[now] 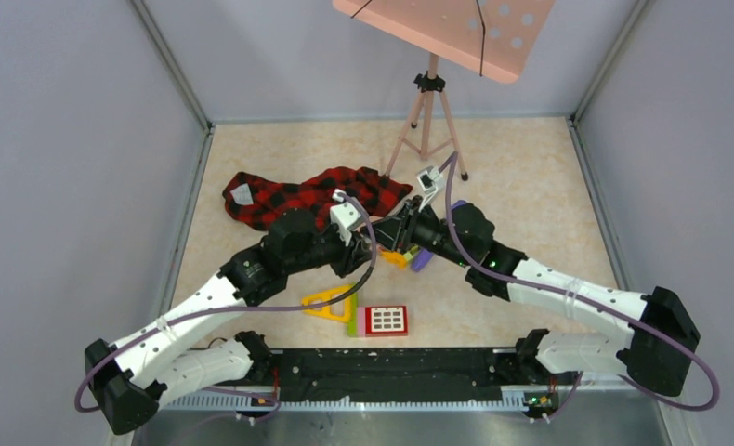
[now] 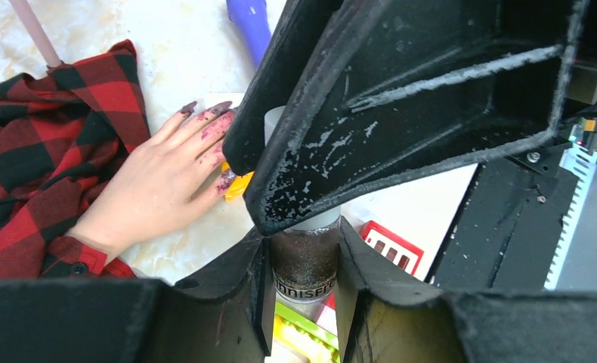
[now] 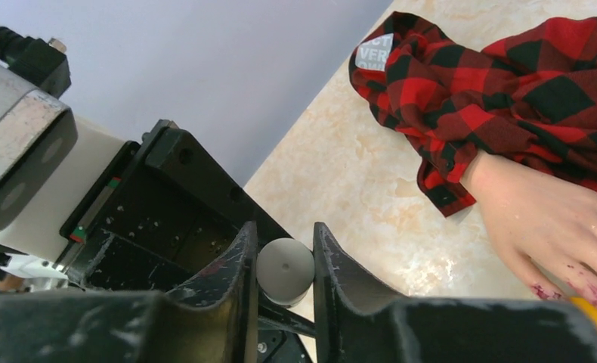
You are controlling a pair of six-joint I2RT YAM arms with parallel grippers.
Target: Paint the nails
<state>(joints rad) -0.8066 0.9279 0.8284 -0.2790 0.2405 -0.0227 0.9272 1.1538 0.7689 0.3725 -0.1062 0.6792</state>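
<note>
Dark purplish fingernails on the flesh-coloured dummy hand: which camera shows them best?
The left wrist view: two dark purplish fingernails show plainly on the flesh-coloured hand. The right wrist view shows the back of the hand, with purple-smeared fingers at its edge. In the top view the arms hide the hand.

Arms: white-shelled left arm (image 1: 189, 314) and right arm (image 1: 577, 295), chunky black joints.
Cables: purple cable (image 1: 289, 308) looping along each arm.
Fingers: black gripper fingers (image 2: 401, 98), ribbed, speckled white.
Wrists: small white camera blocks (image 1: 345, 216).
</note>
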